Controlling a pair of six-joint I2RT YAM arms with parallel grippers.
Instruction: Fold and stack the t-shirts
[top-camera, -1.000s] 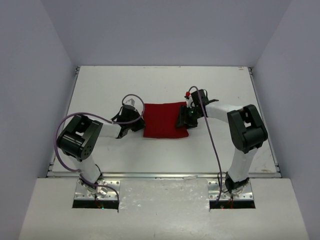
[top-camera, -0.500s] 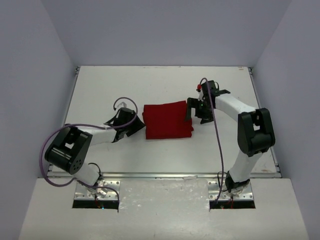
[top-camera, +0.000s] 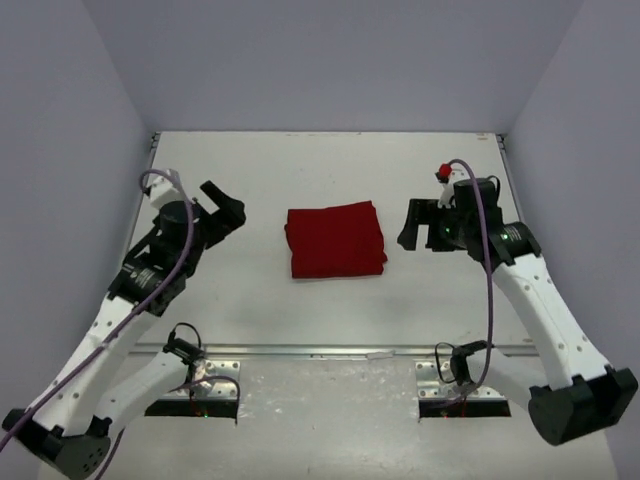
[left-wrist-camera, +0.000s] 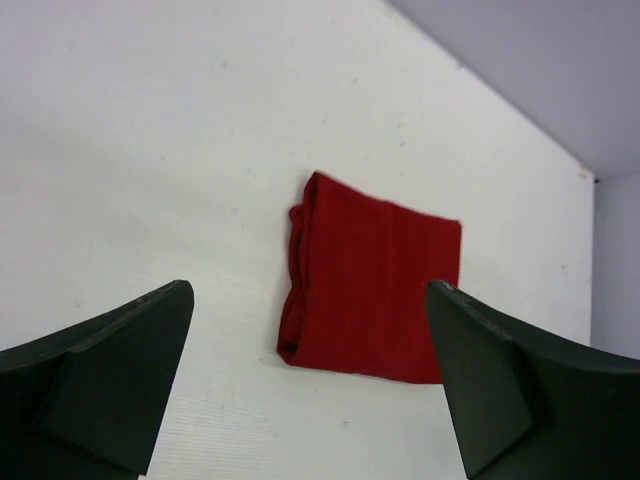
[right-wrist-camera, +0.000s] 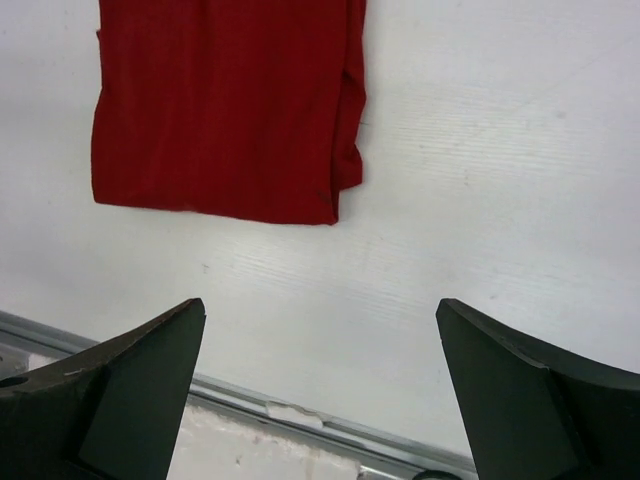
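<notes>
While both arms reach out over the white desk, the deep-red t-shirt lies folded into a compact rectangle near the middle of it, touched by neither arm.

On the left, the left gripper is raised off the surface and tilted toward the shirt. Its jaws are spread wide and grasp nothing. In the left wrist view its two dark fingers frame the bottom corners, with the shirt lying on bare desk between and beyond them. A purple cable loops over this arm's wrist.

At the centre, the shirt's cloth is a single plain colour. Its left edge shows several stacked layers, slightly bunched, and the right edge also has uneven layers sticking out. The whole bundle rests flat.

On the right, the right gripper hovers just beside the shirt's right edge, clear of the cloth. Its jaws are likewise released and empty. From the right wrist view the shirt fills the upper left, beyond the parted fingers, and a metal rail runs along the desk's near edge. A small red part sits on this wrist.
</notes>
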